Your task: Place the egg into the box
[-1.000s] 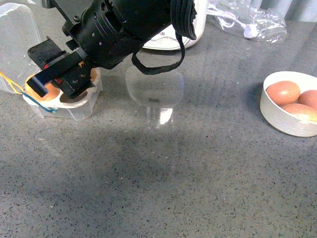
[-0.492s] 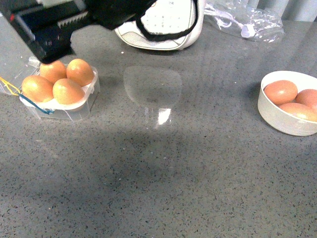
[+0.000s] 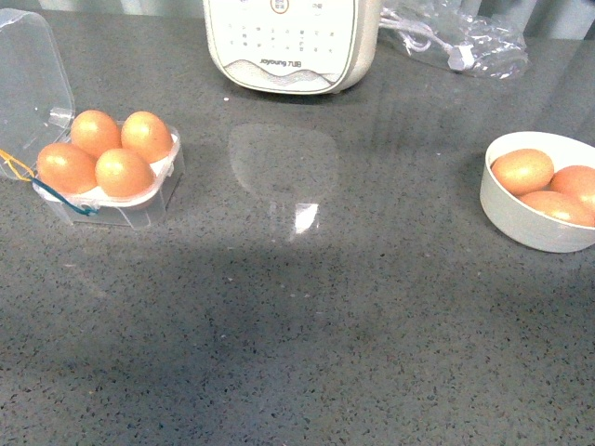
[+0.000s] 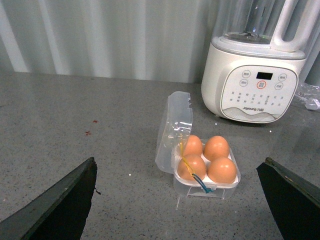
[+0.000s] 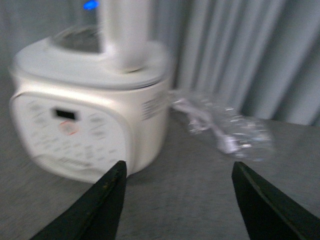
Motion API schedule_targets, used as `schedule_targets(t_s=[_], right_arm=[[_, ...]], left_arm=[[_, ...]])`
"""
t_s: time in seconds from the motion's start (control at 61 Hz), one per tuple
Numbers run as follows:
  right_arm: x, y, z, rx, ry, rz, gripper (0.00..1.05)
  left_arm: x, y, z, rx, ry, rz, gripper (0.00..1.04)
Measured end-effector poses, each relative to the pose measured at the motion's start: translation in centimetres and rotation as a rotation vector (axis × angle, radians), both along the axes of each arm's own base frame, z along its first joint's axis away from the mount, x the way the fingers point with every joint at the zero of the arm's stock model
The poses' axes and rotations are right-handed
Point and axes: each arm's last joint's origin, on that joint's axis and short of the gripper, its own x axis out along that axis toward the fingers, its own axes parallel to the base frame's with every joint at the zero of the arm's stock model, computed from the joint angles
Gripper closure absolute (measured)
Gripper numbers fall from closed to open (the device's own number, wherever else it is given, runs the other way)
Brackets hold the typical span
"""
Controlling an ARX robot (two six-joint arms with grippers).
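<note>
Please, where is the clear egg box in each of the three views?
Front view: the box is at the far left.
Left wrist view: the box is near the middle, in front of the white appliance.
Right wrist view: not in it.
Shared landmark: the white appliance.

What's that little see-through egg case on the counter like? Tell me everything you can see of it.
The box is a small clear plastic case with a white inner tray of four hollows, each holding a brown egg. Its hinged clear lid stands open, tipped back. A yellow string and a blue string hang at its edge near the lid. It sits flat on the grey speckled counter, at the left of the front view, and no end effector touches it.
</note>
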Motion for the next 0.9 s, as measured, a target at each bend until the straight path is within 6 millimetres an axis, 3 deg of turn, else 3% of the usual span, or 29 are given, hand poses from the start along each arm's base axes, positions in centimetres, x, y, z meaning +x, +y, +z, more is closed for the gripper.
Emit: schedule_targets(t_s=[0.115, 0.23, 0.443, 0.689, 0.902], right_arm=[[-2.4, -3.2, -0.8, 0.004, 0.007, -0.011, 0.75], [-5.1, -5.7, -2.0, -0.007, 0.033, 0.015, 1.02], [-8.3, -8.7, -2.5, -0.004, 0.03, -0.004, 1.02], [-10.6, -10.2, -3.9, -0.003, 0.039, -0.003, 1.02], [-12.0, -10.9, -3.7, -0.002, 0.031, -0.001, 1.02]], left_arm=[[0.0, 0.0, 0.0, 0.0, 0.0, -0.002, 0.07], [0.0, 0.0, 0.0, 0.0, 0.0, 0.0, 0.07], [0.0, 0.0, 0.0, 0.0, 0.0, -0.001, 0.07], [0.0, 0.0, 0.0, 0.0, 0.0, -0.001, 0.07], [0.0, 0.0, 0.0, 0.0, 0.0, -0.001, 0.07]])
